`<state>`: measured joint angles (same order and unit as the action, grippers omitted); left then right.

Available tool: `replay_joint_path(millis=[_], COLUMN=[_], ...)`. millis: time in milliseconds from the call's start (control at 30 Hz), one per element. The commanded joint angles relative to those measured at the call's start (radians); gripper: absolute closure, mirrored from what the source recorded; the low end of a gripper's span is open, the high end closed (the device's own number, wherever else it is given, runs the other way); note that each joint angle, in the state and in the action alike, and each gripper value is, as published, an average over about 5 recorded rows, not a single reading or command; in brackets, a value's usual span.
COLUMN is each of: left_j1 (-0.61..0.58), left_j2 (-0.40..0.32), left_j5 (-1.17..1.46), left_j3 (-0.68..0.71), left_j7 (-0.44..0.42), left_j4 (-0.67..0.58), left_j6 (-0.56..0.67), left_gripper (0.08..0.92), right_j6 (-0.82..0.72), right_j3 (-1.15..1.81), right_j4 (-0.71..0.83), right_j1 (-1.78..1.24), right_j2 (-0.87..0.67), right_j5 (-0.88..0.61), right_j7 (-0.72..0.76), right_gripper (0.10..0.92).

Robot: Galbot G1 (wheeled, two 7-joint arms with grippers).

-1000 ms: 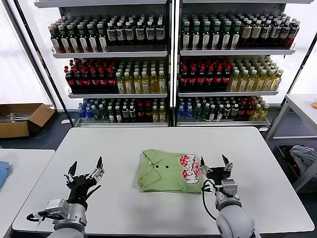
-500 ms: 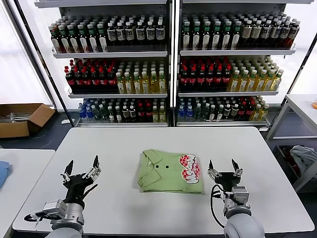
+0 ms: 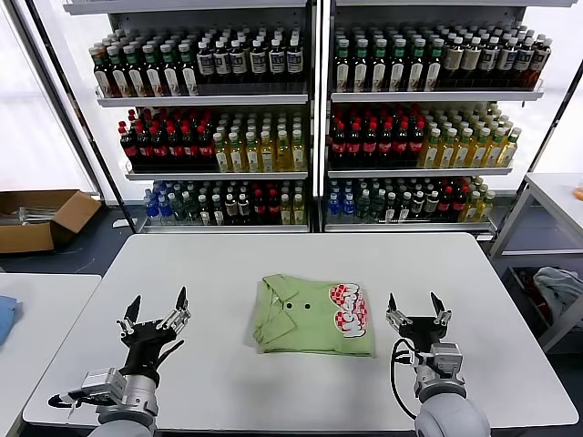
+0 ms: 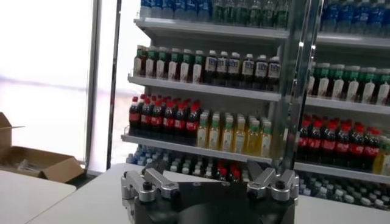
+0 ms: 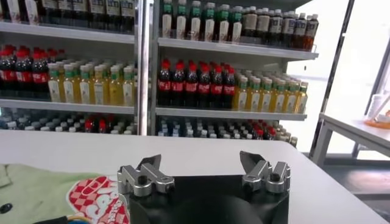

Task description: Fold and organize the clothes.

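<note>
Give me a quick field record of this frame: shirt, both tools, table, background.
shirt: one light green shirt, folded, collar and red-and-white checkered print facing up, lying mid-table
left tool: open, empty, hovering over the table to the shirt's left, apart from it
right tool: open, empty, just off the shirt's right edge, not touching
table: white table, shirt is the only item on it
background: shelves of bottles; cardboard box on the floor at far left

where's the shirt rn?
Head view: the folded green shirt lies at the table's centre, just left of the open right gripper, touching neither gripper.
</note>
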<state>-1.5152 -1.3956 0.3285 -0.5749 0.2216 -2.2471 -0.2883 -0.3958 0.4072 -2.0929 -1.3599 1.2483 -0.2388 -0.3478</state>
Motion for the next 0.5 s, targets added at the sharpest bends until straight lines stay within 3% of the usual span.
replay_joint_path(millis=[33, 300, 500], left_j1=[-0.010, -0.019, -0.019], left_j2=[-0.001, 0.002, -0.001], left_j5=[0.014, -0.042, -0.020], left_j3=[0.001, -0.007, -0.006], left_j7=[-0.023, -0.080, -0.073], left_j4=[-0.008, -0.009, -0.010], left_j6=[-0.004, 0.030, 0.019], left_gripper=[0.177, 0.177, 0.177], right_j6=[0.002, 0.004, 0.006], right_j3=[0.005, 0.006, 0.009], right_j4=[-0.006, -0.008, -0.013], right_j1=[-0.010, -0.018, -0.027], right_j2=[0.000, 0.004, 0.007], right_j5=[-0.002, -0.003, 0.000], right_j7=[-0.005, -0.011, -0.009], right_gripper=[0.203, 0.203, 0.203])
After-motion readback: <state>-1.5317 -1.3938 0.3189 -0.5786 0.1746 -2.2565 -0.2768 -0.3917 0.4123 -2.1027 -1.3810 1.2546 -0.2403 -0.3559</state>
